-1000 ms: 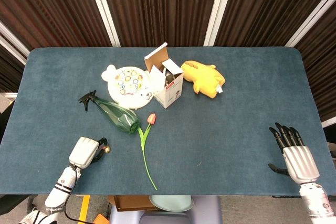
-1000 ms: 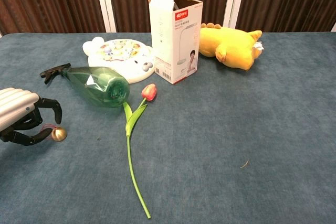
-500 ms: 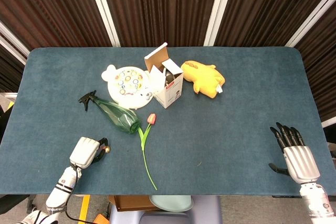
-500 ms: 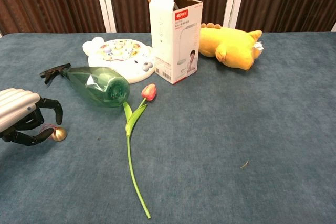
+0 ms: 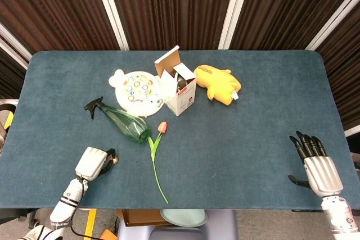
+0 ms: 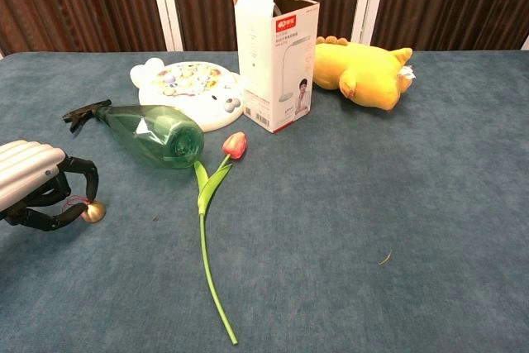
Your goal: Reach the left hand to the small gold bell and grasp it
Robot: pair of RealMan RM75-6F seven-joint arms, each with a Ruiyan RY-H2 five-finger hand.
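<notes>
Left hand [image 6: 37, 192] sits at the near left of the bench [image 5: 259, 133], its dark fingers [image 6: 78, 167] curled around the small gold bell [image 6: 93, 212], which rests on the cloth at the fingertips. We cannot tell from either view whether the fingers already press the bell or only cage it, so we judge the step in hand to be the closing of the grasp. The next move, in our judgement, calls for drawing thumb and fingers together on the bell without nudging it away across the cloth.

Right hand [image 5: 315, 164] lies at the near right, well apart, its fingers extended and holding nothing.

We count one bell, one green spray bottle [image 6: 153, 134], one tulip [image 6: 211, 204] with its bloom just beside the bottle, one white toy board [image 6: 186, 88], one open carton [image 6: 277, 59] and one yellow plush toy [image 6: 364, 72].
</notes>
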